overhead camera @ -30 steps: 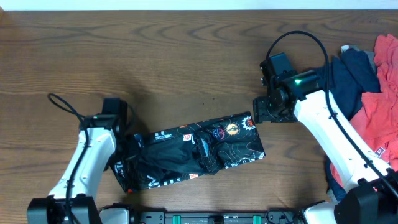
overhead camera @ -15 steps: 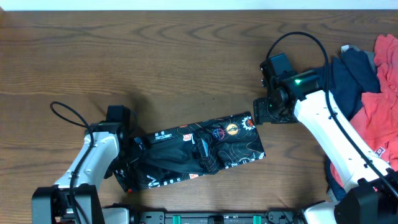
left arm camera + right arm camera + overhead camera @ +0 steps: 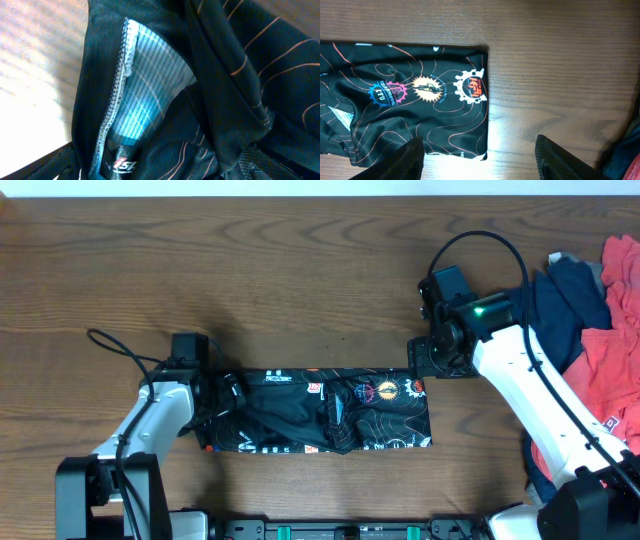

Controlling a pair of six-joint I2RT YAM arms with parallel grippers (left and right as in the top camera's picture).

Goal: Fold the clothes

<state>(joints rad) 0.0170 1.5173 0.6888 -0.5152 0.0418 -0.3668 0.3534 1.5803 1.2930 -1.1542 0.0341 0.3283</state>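
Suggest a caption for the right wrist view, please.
Open right gripper above the logo end of the folded black jersey.

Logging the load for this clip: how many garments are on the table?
3: the black jersey folded near the front centre, and a navy shirt and a red shirt heaped at the right edge. The heap may hide more.

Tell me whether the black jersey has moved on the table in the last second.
Yes. The black jersey has swung from slanted to level: its left end moved away from the table's near edge, toward the far edge.
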